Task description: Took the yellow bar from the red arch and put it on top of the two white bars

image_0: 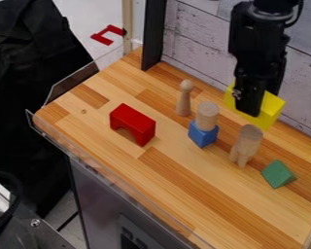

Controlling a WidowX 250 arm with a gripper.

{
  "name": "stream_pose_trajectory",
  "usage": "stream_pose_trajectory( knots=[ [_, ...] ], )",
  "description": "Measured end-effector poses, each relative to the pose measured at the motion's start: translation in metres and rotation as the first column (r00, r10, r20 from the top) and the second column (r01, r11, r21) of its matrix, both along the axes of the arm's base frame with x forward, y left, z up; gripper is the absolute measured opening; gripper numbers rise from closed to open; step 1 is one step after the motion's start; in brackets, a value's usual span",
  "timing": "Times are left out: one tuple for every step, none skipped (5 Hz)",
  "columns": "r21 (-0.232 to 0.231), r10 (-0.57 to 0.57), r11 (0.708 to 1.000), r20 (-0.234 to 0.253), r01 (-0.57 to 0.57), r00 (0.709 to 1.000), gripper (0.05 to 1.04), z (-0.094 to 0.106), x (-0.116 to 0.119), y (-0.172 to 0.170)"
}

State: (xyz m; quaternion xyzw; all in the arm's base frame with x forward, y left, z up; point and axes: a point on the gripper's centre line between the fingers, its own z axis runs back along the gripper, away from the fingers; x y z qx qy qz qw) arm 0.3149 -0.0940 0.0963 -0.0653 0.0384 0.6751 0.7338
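The end effector (250,110) grips the yellow bar (270,109) at far right, beyond two pale pegs (207,115) (250,139), probably raised to clear their tops before bridging them.

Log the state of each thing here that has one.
Gripper: closed on the yellow bar.
Yellow bar: held, off the red arch.
Red arch: standing, opening down, bare on top.
Blue block: under a wooden cylinder.
Wooden cylinder: upright.
Wooden peg: upright.
Green block: resting on the counter.
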Motion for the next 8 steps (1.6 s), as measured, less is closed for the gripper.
stream_pose_trajectory(
  knots=[
    [0.005, 0.008, 1.000, -0.004, -0.008, 1.000, 0.567, -0.002, 0.001, 0.003],
    [0.015, 0.021, 1.000, -0.001, -0.021, 1.000, 0.567, -0.004, 0.003, 0.007],
    [0.018, 0.029, 0.999, -0.017, -0.028, 0.999, 0.567, -0.009, 0.003, 0.011],
    [0.024, 0.024, 0.999, -0.040, -0.023, 0.999, 0.567, -0.017, 0.003, 0.012],
    [0.032, 0.021, 0.999, -0.058, -0.019, 0.998, 0.567, -0.023, 0.003, 0.015],
    [0.037, 0.034, 0.999, -0.067, -0.031, 0.997, 0.567, -0.028, 0.004, 0.022],
    [0.032, 0.039, 0.999, -0.063, -0.037, 0.997, 0.567, -0.027, 0.005, 0.023],
    [0.030, 0.046, 0.999, -0.060, -0.044, 0.997, 0.567, -0.026, 0.007, 0.026]
  ],
)
